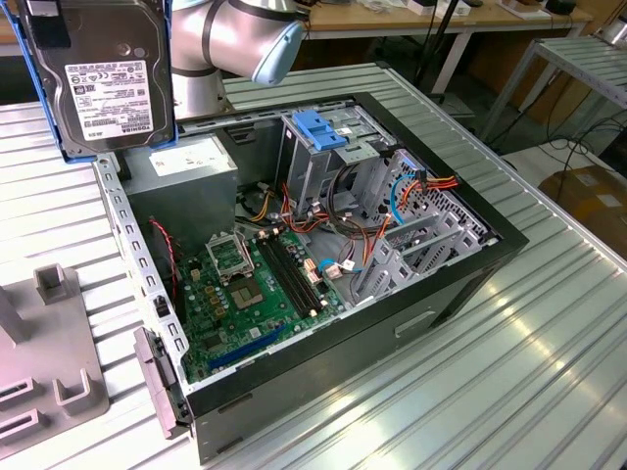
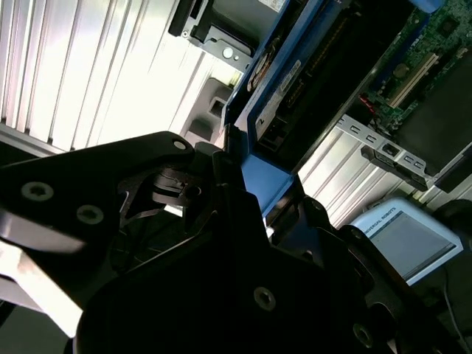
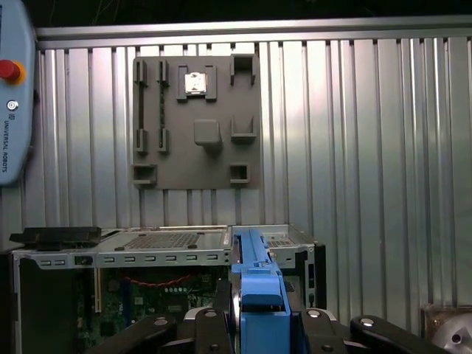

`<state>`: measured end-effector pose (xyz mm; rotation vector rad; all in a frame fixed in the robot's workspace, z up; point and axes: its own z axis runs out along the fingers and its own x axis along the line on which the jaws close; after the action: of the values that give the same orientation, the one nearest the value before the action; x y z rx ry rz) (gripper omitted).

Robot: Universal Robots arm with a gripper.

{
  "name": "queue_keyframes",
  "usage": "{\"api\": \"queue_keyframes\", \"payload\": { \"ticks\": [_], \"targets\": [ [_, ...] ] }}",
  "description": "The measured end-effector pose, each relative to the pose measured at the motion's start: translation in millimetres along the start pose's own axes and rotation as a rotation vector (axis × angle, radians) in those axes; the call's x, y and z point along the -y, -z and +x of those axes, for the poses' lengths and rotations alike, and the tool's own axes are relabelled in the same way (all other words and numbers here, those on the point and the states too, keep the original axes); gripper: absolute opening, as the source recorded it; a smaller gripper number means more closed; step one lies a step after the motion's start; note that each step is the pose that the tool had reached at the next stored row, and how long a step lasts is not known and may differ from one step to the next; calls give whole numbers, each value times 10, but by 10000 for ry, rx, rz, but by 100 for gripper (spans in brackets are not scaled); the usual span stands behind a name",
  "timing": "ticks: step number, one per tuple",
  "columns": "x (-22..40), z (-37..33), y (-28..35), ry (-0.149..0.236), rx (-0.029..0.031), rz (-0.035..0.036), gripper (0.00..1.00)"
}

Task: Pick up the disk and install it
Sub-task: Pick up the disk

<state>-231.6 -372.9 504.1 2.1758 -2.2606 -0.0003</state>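
Observation:
The disk [image 1: 103, 83] hangs in the air at the exterior view's upper left, upright, its white label facing the camera and blue rails along its edges. It is above the corner of the open computer case [image 1: 509, 245], over the grey power-supply box [image 1: 181, 171]. In both wrist views my gripper [image 3: 254, 328] is shut on the disk's blue rail end [image 3: 254, 291], with dark fingers [image 3: 324, 324] on either side. In the second wrist view the disk [image 2: 295, 81] stretches away from the gripper [image 2: 251, 203] toward the case.
Inside the case are a metal drive cage with a blue top handle [image 1: 323, 127], a green motherboard [image 1: 255, 284] and coloured cables [image 1: 411, 186]. A grey fixture plate [image 1: 49, 372] lies on the ribbed metal table at the exterior view's left. The robot arm [image 1: 235, 39] stands behind the case.

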Motion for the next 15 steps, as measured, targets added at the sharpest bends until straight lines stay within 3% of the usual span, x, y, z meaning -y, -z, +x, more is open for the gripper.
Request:
{"api": "queue_keyframes", "payload": {
  "ticks": [10, 15],
  "targets": [
    [91, 26, 0, 0, 0, 0, 37],
    [108, 49, -2, 1, 0, 0, 37]
  ]
}}
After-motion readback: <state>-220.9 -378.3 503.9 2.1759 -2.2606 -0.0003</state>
